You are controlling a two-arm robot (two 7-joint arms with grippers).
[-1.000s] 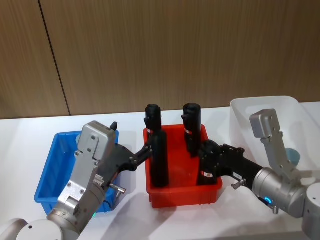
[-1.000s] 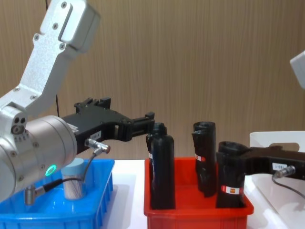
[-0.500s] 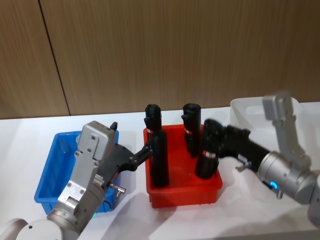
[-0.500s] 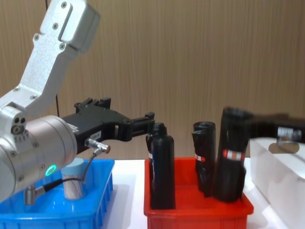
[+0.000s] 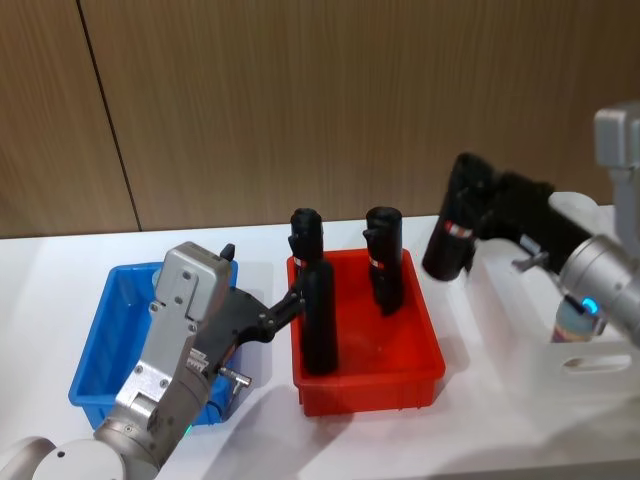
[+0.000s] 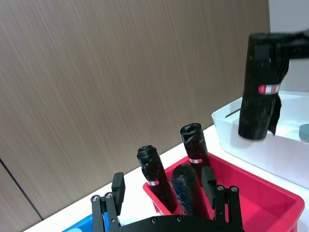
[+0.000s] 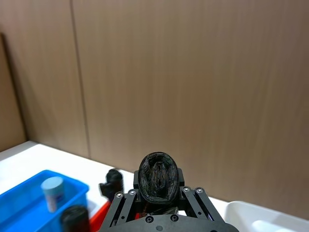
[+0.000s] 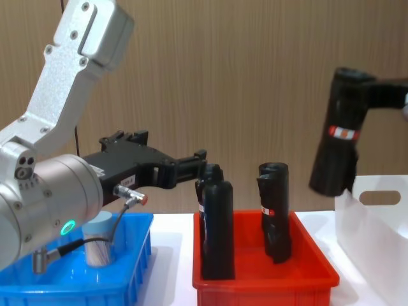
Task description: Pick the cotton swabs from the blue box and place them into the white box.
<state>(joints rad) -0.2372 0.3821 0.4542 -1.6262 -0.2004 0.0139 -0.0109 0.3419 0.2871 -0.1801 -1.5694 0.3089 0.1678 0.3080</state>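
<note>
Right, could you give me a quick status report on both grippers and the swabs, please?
Right gripper shut on black roll, lifted beside white box. Left gripper open, between blue box and red bin. One cotton swab tub in blue box.

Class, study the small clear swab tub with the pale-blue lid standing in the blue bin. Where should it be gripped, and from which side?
Grip the small clear cylindrical tub with the pale-blue lid across its round wall just below the lid, coming down from above. It stands upright, and the sloping walls of the shallow blue plastic bin would likely hinder a sideways approach.
</note>
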